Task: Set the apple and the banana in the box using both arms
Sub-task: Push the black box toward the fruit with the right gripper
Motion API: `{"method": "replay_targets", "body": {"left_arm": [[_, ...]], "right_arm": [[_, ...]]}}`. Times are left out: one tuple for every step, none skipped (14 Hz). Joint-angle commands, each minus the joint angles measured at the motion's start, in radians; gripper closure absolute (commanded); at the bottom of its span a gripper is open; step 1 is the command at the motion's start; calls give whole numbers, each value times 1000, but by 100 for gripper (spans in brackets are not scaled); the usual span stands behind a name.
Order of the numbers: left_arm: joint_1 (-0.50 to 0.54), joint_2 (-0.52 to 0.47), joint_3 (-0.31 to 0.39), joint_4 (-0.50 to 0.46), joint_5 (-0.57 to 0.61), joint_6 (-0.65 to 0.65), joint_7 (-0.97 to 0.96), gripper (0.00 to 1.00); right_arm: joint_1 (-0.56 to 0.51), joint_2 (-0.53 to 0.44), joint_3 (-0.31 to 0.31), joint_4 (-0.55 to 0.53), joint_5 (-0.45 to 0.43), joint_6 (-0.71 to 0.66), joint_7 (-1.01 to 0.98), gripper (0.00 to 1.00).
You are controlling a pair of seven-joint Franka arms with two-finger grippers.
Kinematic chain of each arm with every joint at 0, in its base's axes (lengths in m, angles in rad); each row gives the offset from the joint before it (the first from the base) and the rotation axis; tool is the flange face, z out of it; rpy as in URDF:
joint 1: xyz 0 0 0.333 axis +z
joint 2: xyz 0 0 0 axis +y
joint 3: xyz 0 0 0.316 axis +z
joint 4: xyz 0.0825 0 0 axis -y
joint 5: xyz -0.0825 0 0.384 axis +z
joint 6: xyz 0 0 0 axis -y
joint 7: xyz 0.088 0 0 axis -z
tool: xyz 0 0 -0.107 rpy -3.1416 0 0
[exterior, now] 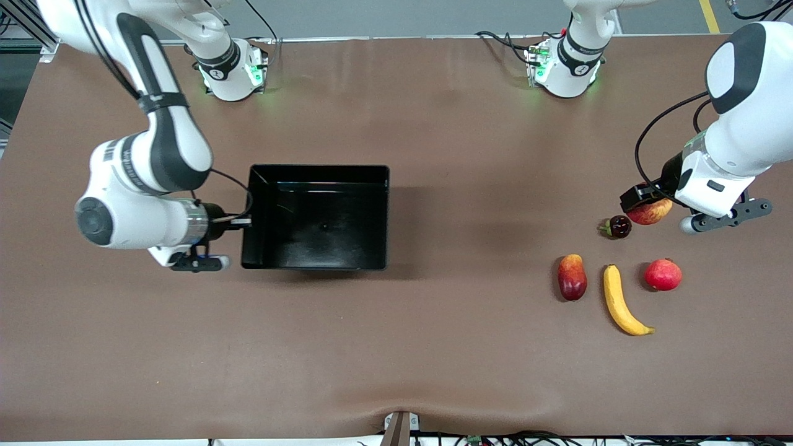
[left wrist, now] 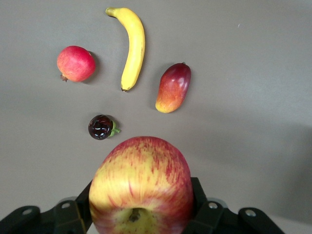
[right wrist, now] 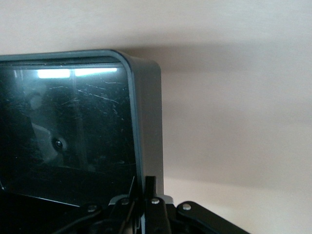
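My left gripper [exterior: 647, 203] is shut on the red-and-yellow streaked apple [exterior: 650, 212] and holds it over the table near the left arm's end; the apple is at the bottom middle of the left wrist view [left wrist: 141, 187]. The yellow banana [exterior: 621, 301] lies on the table nearer the front camera, also seen in the left wrist view [left wrist: 133, 46]. The black box [exterior: 317, 217] is empty, toward the right arm's end. My right gripper [exterior: 246, 221] is shut on the box's wall, its fingers [right wrist: 150, 187] pinching the rim [right wrist: 146, 146].
A pinkish-red round fruit with a crown [exterior: 663, 274], an elongated red-and-yellow fruit [exterior: 572, 277] and a small dark round fruit [exterior: 618, 227] lie around the banana. They also show in the left wrist view: [left wrist: 75, 63], [left wrist: 173, 87], [left wrist: 101, 127].
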Motion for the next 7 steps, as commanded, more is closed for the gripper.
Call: {"method": "replay_targets", "body": {"left_arm": [[4, 6, -1, 25, -1, -23, 13, 100], [3, 6, -1, 32, 1, -24, 11, 100], [3, 4, -3, 40, 1, -24, 10, 100], [-2, 3, -3, 42, 1, -27, 7, 100], [-6, 4, -4, 48, 1, -38, 4, 100], [-8, 7, -6, 63, 1, -46, 1, 100], [-9, 9, -9, 69, 1, -52, -1, 100]], "right_arm": [[77, -17, -9, -42, 34, 85, 29, 100], [106, -15, -9, -51, 34, 121, 51, 100], [144, -11, -9, -57, 35, 154, 83, 100], [163, 1, -9, -56, 37, 179, 124, 100], [187, 6, -9, -56, 37, 195, 153, 100], [216, 18, -9, -56, 37, 208, 183, 100], [236, 31, -9, -58, 37, 225, 210, 100]]}}
